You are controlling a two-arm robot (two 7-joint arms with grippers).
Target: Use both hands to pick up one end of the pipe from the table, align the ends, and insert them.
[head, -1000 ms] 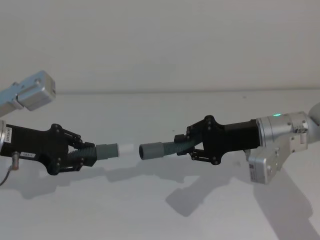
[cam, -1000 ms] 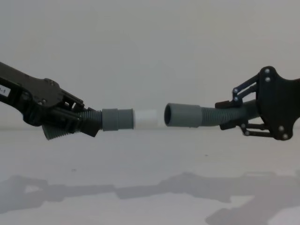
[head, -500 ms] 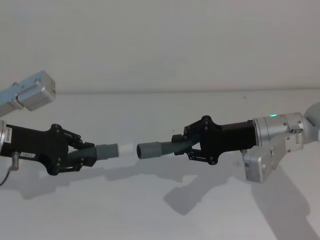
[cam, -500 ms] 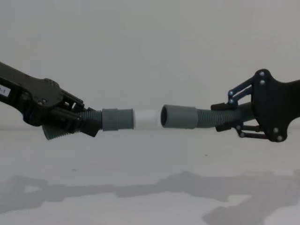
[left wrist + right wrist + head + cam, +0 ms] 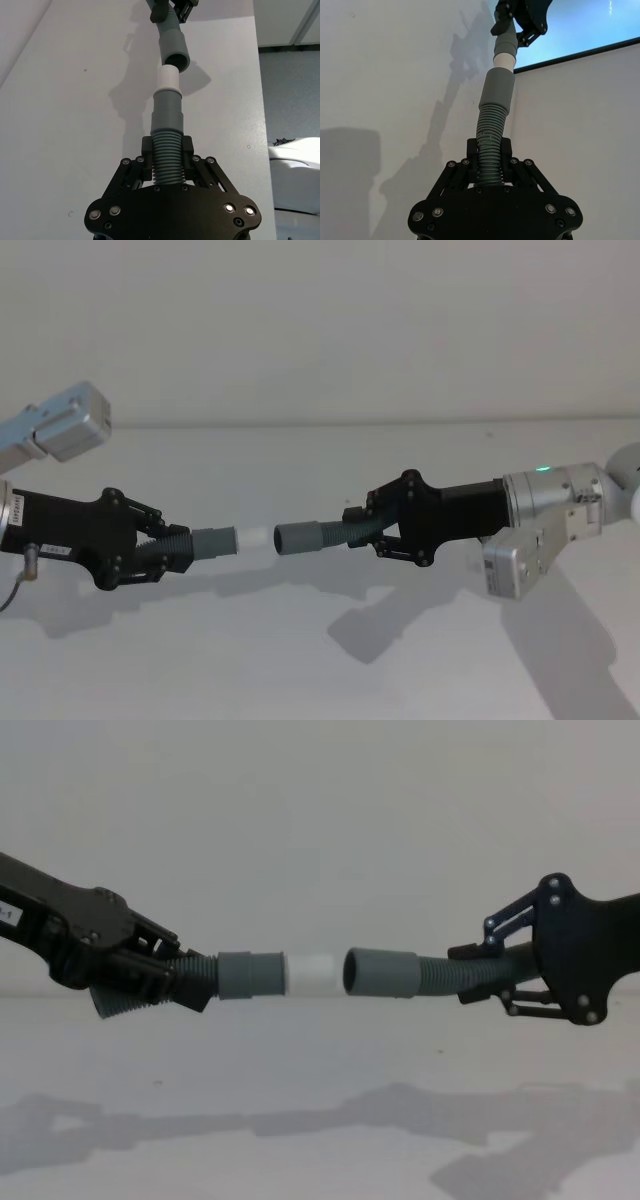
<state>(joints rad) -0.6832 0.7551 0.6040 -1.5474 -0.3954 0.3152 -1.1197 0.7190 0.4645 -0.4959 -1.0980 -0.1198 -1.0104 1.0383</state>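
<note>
The left gripper (image 5: 168,550) is pinching the tipped hose (image 5: 212,541), the right gripper (image 5: 368,530) is pinching the socket hose (image 5: 335,533), the white tip (image 5: 312,974) lying in line just beside the socket cuff (image 5: 381,973)

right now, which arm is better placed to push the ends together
Probably left. The left tool grips its hose close behind the cuff, so the white tip should stay straight when pushed. The right tool holds its hose farther from the socket, leaving a longer curved stretch that might flex.

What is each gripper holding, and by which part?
Left gripper holds the white-tipped hose, right gripper the socket hose, each by its ribbed section behind the cuff.
</note>
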